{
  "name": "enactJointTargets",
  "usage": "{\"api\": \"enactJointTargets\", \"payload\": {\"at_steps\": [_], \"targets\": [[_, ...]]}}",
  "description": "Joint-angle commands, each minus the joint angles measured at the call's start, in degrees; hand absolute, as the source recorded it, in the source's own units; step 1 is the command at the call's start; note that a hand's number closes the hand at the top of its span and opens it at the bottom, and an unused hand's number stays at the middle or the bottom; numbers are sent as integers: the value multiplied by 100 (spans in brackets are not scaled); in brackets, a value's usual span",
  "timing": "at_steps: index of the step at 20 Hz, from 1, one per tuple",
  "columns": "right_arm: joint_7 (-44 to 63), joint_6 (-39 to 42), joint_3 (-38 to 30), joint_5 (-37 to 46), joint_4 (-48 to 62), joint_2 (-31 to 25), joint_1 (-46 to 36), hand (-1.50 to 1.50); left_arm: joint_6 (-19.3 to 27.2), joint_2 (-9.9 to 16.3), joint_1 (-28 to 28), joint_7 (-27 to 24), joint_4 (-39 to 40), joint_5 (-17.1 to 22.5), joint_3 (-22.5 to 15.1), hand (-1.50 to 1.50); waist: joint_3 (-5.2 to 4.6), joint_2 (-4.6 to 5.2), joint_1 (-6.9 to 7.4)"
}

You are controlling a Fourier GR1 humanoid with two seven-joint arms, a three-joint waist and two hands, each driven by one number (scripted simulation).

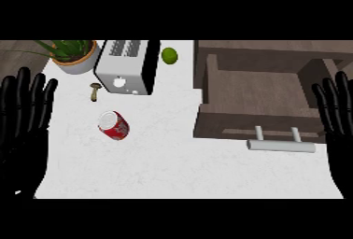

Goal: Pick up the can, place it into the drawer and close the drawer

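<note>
Single head view, looking steeply down on the white counter (179,163), open drawer (255,93) at right

You have a white, faintly speckled matt bench (179,163). The drawer (251,100) looks like brown wood, with a smooth pale metal handle (281,146). The toaster (127,65) is brushed metal, the can (114,125) glossy red with a silvery top.

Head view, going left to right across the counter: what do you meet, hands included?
Left hand → plant → can → lime → drawer → right hand. Mushroom and toaster overlap others in the order, so they are left out.
</note>
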Motion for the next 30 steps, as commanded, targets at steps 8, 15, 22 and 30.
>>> {"api": "enactJointTargets", "payload": {"at_steps": [8,15,22,30], "targets": [[923,-400,-147,150,529,140,134,-150,-2918,1537,75,570,938,1876,-722,-150,55,45,-403],[1095,-421,-140,190,293,188,563,-150,-4404,2631,-92,569,1784,3417,364,-150,70,-64,-260],[846,-25,-641,-235,372,11,744,-150,-4575,2737,-368,1201,2119,4034,713,-150,72,-68,-244],[960,148,-719,-341,-459,132,1466,-150,-4444,2375,-600,1471,2387,3688,810,-150,71,-73,-261]]}}
